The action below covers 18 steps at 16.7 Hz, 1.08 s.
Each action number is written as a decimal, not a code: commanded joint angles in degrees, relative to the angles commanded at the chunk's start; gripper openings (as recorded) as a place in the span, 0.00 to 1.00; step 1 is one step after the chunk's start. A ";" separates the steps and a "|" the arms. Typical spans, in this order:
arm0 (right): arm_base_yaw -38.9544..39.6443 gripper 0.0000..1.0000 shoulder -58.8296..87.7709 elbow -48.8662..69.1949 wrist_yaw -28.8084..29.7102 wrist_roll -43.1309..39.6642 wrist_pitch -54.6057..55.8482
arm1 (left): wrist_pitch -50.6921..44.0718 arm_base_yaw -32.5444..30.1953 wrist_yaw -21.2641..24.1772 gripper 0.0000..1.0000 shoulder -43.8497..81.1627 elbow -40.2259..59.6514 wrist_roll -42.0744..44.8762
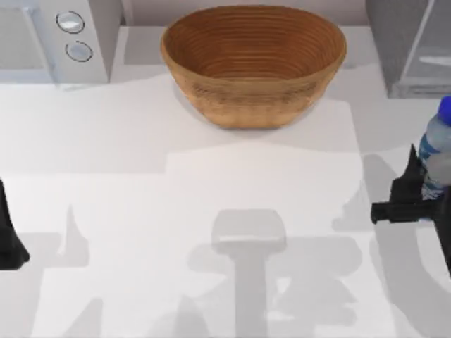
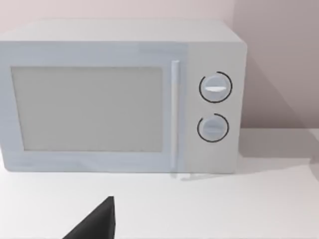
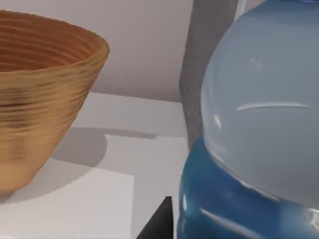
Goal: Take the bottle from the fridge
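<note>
The bottle [image 1: 437, 151] is clear plastic with a blue label band and a bright blue cap, standing upright at the table's right edge, in front of the fridge [image 1: 405, 42] and outside it. My right gripper [image 1: 423, 191] is shut on the bottle's lower body, and its black fingers reach in from the near side of the bottle. In the right wrist view the bottle [image 3: 259, 134] looms very close, with the dark grey fridge [image 3: 209, 64] behind it. My left gripper [image 1: 8, 236] sits parked at the table's left edge.
A large woven basket [image 1: 254, 63] stands at the back centre and appears beside the bottle as the basket [image 3: 40, 94] in the right wrist view. A white microwave [image 1: 56, 39] with two round knobs sits at the back left, facing the left wrist as the microwave [image 2: 119, 94].
</note>
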 joint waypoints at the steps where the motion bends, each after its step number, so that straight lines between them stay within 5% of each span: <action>1: 2.61 0.00 5.04 0.65 2.52 0.30 3.73 | 0.00 0.00 0.00 1.00 0.00 0.00 0.00; 9: 17.51 0.00 31.54 8.08 16.03 2.34 29.02 | 0.00 0.00 0.00 1.00 0.00 0.00 0.00; 18: 17.67 0.00 34.07 9.52 16.10 2.55 31.49 | 0.00 0.00 0.00 1.00 0.00 0.00 0.00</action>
